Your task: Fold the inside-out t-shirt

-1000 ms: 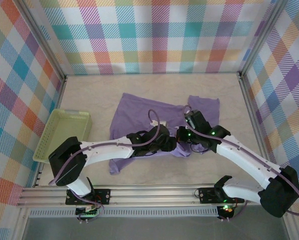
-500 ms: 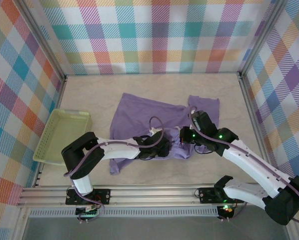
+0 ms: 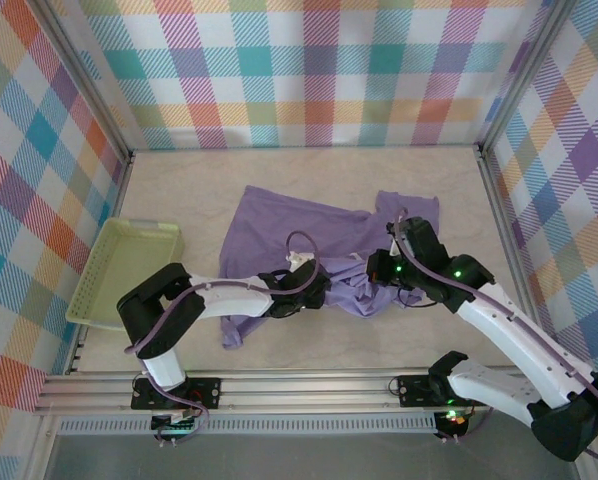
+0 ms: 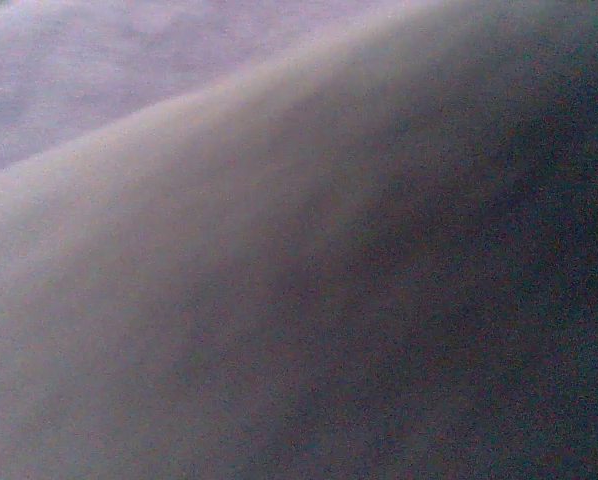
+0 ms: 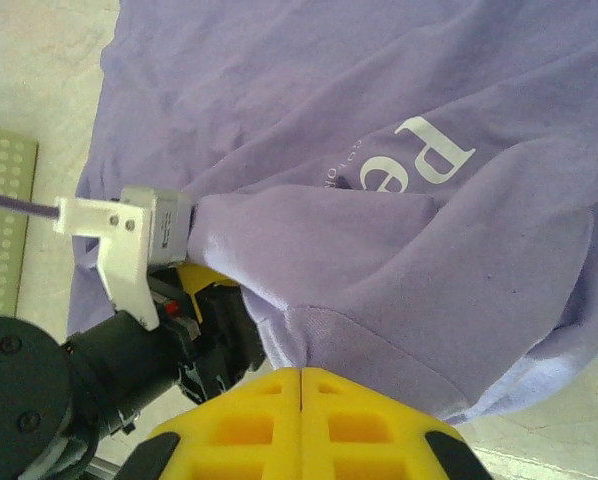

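The inside-out t-shirt (image 3: 279, 225) lies wrinkled on the table's middle, lavender with a crisp white print (image 5: 434, 160) showing. My right gripper (image 3: 377, 272) is shut on its near hem; the yellow fingers (image 5: 301, 372) meet on the stitched edge and lift a fold. My left gripper (image 3: 314, 284) reaches in from the left, its front end tucked inside that lifted fold. Its white camera mount (image 5: 119, 235) and black body stick out, but its fingers are hidden. Blurred purple cloth (image 4: 179, 120) covers the left wrist camera.
A pale green perforated tray (image 3: 129, 265) sits at the table's left edge. An aluminium rail (image 3: 299, 385) runs along the near edge with both arm bases. Checkered walls close off three sides. Bare tabletop (image 3: 299, 165) lies behind the shirt.
My right gripper has drawn the pinched hem a little right and up. The left gripper has shifted slightly left, and the fabric now drapes over its front.
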